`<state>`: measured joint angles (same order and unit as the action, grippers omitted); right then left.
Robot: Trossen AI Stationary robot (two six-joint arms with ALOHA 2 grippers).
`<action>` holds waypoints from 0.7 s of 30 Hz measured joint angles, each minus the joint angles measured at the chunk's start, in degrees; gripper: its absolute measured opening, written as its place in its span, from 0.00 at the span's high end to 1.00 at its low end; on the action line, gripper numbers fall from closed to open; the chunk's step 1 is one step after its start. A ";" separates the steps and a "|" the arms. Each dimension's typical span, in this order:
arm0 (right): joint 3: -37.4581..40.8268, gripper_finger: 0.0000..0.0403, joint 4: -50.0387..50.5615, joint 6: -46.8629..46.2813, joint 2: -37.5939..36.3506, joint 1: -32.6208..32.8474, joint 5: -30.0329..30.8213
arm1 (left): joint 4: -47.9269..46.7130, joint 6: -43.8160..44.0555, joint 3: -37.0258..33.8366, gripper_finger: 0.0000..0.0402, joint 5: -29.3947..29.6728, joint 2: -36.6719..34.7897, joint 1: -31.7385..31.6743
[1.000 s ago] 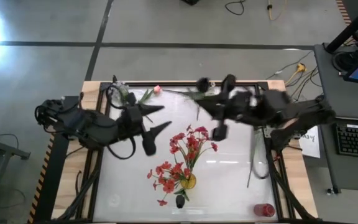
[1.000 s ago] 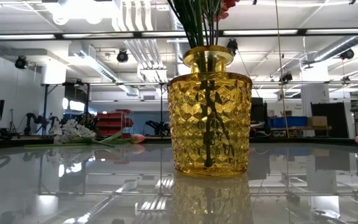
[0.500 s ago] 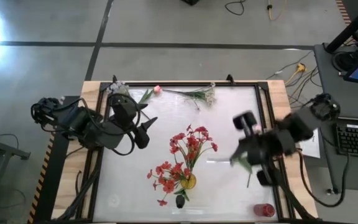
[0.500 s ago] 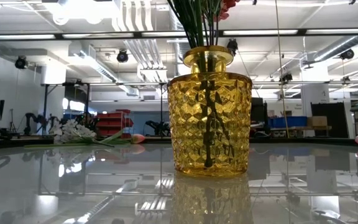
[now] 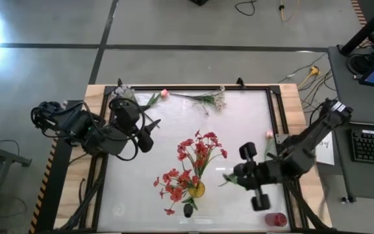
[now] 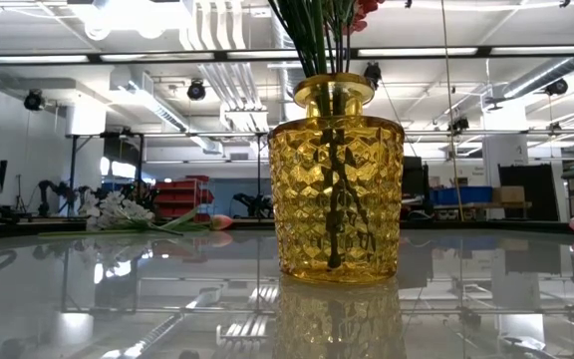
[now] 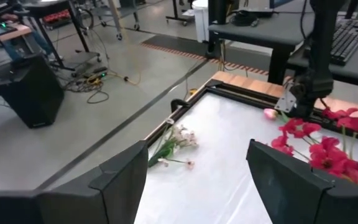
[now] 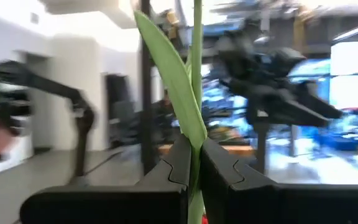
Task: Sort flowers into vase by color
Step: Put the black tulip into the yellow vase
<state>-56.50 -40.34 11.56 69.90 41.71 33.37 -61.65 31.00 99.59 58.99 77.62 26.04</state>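
Right gripper has swung from the table's far edge to its right side — jaws clamped on a pink bud stem, near the yellow vase w/ red flowers. Left gripper hovers mid-left, jaws apart — white sprays lie at far edge.

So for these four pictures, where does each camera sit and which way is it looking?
High: overhead, straight down on the table, both arms, the yellow vase.
Low: table height, level across at that vase; no arm.
Left wrist: past open left gripper over the red flowers, also seen from overhead.
Right wrist: right gripper shut on a green stem.
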 joint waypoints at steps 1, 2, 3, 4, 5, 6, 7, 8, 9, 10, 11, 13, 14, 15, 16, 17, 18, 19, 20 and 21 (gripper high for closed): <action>2.19 0.97 -4.89 0.92 1.11 -0.02 1.24 | -0.07 0.02 0.00 0.35 0.20 0.00 0.00; 4.18 0.97 -9.35 1.76 2.31 -0.13 1.92 | -0.28 0.02 0.00 0.35 0.30 0.02 0.00; 5.75 0.97 -13.15 2.60 3.51 -0.11 2.40 | -0.35 0.02 0.00 0.35 0.32 0.02 0.00; 7.02 0.97 -16.77 3.04 4.82 -0.15 2.54 | -0.31 0.06 0.00 0.35 0.39 0.01 0.00; 7.89 0.97 -19.64 3.34 6.03 -0.47 2.62 | -0.38 0.22 0.00 0.35 0.49 0.00 0.00; 8.47 0.97 -21.82 3.70 7.39 -0.74 2.59 | -0.53 0.51 0.00 0.35 0.52 0.00 0.00; 8.79 0.97 -23.32 4.30 8.75 -1.03 2.27 | -1.02 0.92 0.00 0.35 0.51 0.00 0.00; 8.93 0.97 -24.16 4.83 10.14 -1.45 1.57 | -1.45 1.17 0.00 0.35 0.52 0.00 -0.05; 8.94 0.97 -25.31 5.55 11.74 -2.06 0.38 | -1.45 1.25 0.00 0.35 0.55 0.05 -0.16; 8.82 0.97 -26.53 5.83 13.23 -2.77 -0.81 | -1.45 1.26 0.00 0.35 0.66 0.16 -0.38; 8.41 0.97 -27.83 5.86 14.67 -3.41 -1.54 | -1.45 1.27 0.00 0.35 0.69 0.28 -0.58; 7.32 0.97 -30.17 5.16 17.14 -4.53 -2.19 | -1.44 1.29 0.00 0.35 0.67 0.66 -0.81; 6.88 0.97 -31.11 4.59 18.22 -5.05 -2.25 | -1.44 1.29 0.00 0.35 0.69 0.86 -0.85; 6.57 0.97 -31.71 4.25 19.35 -5.44 -2.31 | -1.43 1.29 0.00 0.35 0.68 1.01 -0.85; 6.36 0.97 -32.07 3.74 20.37 -5.76 -2.32 | -1.44 1.37 0.00 0.35 0.64 1.14 -0.83; 6.26 0.97 -32.26 3.23 21.30 -5.95 -2.36 | -1.44 1.57 0.00 0.35 0.64 1.27 -0.83; 6.21 0.97 -32.36 2.82 22.04 -6.08 -2.36 | -1.45 1.68 0.00 0.35 0.60 1.31 -0.81; 6.15 0.97 -32.41 2.46 22.58 -6.14 -2.38 | -1.46 1.68 0.00 0.35 0.49 1.36 -0.80; 6.13 0.97 -32.58 2.15 22.88 -6.14 -2.35 | -1.48 1.71 0.00 0.35 0.45 1.38 -0.74; 6.13 0.97 -32.84 1.91 23.02 -6.14 -2.32 | -1.48 1.82 0.00 0.35 0.45 1.38 -0.74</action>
<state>-50.37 -73.18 13.48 92.92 35.57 31.05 -63.14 32.82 99.59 59.44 79.00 25.30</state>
